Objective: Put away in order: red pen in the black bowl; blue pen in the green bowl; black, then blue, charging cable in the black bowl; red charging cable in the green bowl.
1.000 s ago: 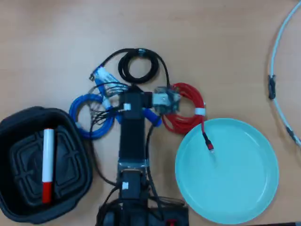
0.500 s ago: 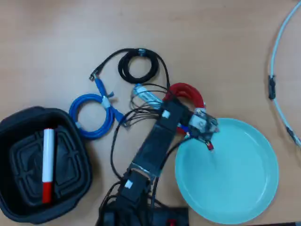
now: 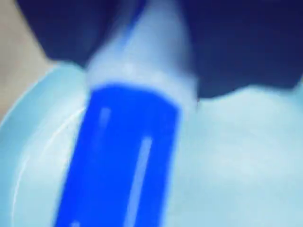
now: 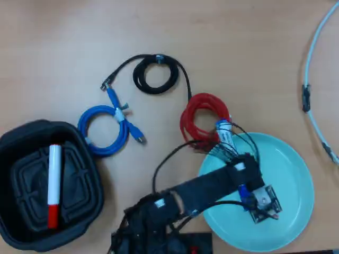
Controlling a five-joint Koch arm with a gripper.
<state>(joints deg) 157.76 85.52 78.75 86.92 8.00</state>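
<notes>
The blue pen (image 3: 123, 156) fills the wrist view, its blue cap pointing down and its white barrel clamped between the dark jaws of my gripper (image 3: 142, 52). Beneath it lies the pale green bowl (image 3: 236, 161). In the overhead view my gripper (image 4: 250, 199) hangs over the green bowl (image 4: 288, 169), with a bit of the blue pen (image 4: 244, 196) showing. The red pen (image 4: 53, 185) lies in the black bowl (image 4: 16, 153). On the table are the black cable (image 4: 155, 74), the blue cable (image 4: 103, 129) and the red cable (image 4: 201, 119), which sits by the green bowl's rim.
A pale thin cable (image 4: 312, 79) curves along the right edge of the overhead view. The arm's base (image 4: 153, 233) and its wires (image 4: 228, 145) sit at the bottom centre, between the two bowls.
The arm has swung right, from over the cables to above the green bowl, carrying the blue pen. The red cable's plug no longer shows inside the bowl.
</notes>
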